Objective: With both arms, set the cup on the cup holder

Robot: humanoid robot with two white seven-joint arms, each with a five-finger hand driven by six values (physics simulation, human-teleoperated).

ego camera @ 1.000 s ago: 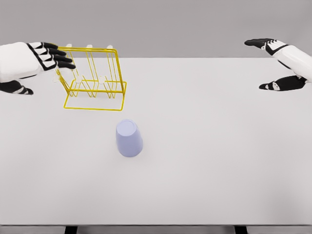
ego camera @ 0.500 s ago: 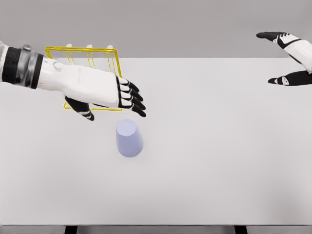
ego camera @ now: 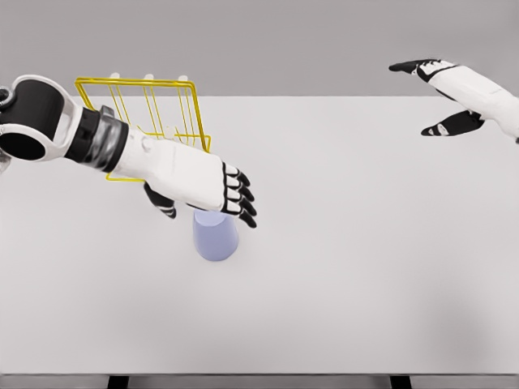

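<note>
A pale lilac cup [ego camera: 216,239] stands upside down on the white table [ego camera: 349,267], left of the middle. My left hand [ego camera: 212,194] hovers right over its top, fingers extended and thumb hanging down on the left; it holds nothing. The hand hides the cup's upper end. Behind the left forearm, at the back left, stands the yellow wire cup holder [ego camera: 154,109], partly covered. My right hand [ego camera: 438,97] floats at the far right above the table's back edge, fingers spread and empty.
The table's front edge runs along the bottom of the view, with a grey wall behind the back edge. Nothing else lies on the table besides the cup and the holder.
My left hand has swung from the rack's left side, across it, down and right to just above the cup. The right hand drifted a little left after moving outward.
</note>
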